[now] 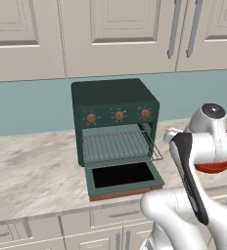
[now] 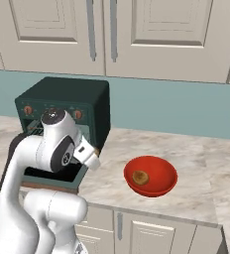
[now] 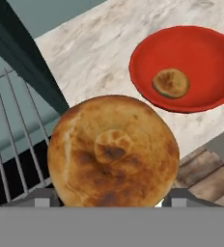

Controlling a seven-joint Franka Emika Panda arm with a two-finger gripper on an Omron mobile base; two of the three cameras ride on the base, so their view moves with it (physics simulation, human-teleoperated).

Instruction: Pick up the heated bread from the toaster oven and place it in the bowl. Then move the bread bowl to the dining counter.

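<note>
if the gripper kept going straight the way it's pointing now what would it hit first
Probably the marble countertop just short of the red bowl. The gripper already holds the round bread, which blocks the line ahead, so depth is unclear.

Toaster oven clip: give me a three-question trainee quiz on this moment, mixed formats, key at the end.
1. True or false: the door of the toaster oven hangs open and its wire rack is bare.
2. Multiple choice: in the hand view, the round browned bread sits
A. inside the oven
B. close in front of the camera, between the fingertips
C. on the floor
3. Fill in: the bowl stands on the counter and its colour is ____; a small brown round item lies in it.

Key: 1 true; 2 B; 3 red.
</note>
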